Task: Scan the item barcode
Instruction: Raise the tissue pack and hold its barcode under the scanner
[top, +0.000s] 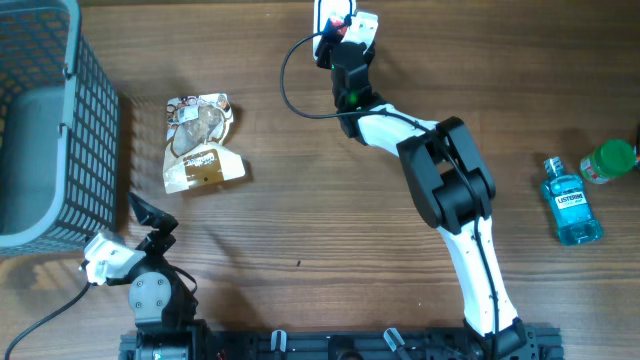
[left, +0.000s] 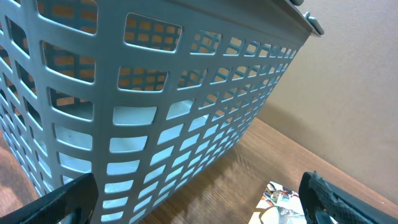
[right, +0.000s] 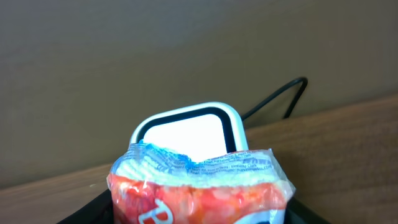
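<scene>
Your red snack packet covers the bottom middle of the right wrist view, pinched in the half-closed right gripper just before the white barcode scanner at the far edge of the table. Your left gripper gapes fully, empty, beside the grey basket.

Overhead: basket cropped by left and top edges. Right hand just inside top edge; orange packet mostly hidden beneath it. Green-capped container: kind too small to tell.
Right wrist view: packet bottom cut off, print unreadable; lower part of scanner hidden behind packet.
Left wrist view: basket cropped on three sides; left hand reduced to two dark finger ends at bottom corners; snack bag cut by bottom edge.
</scene>
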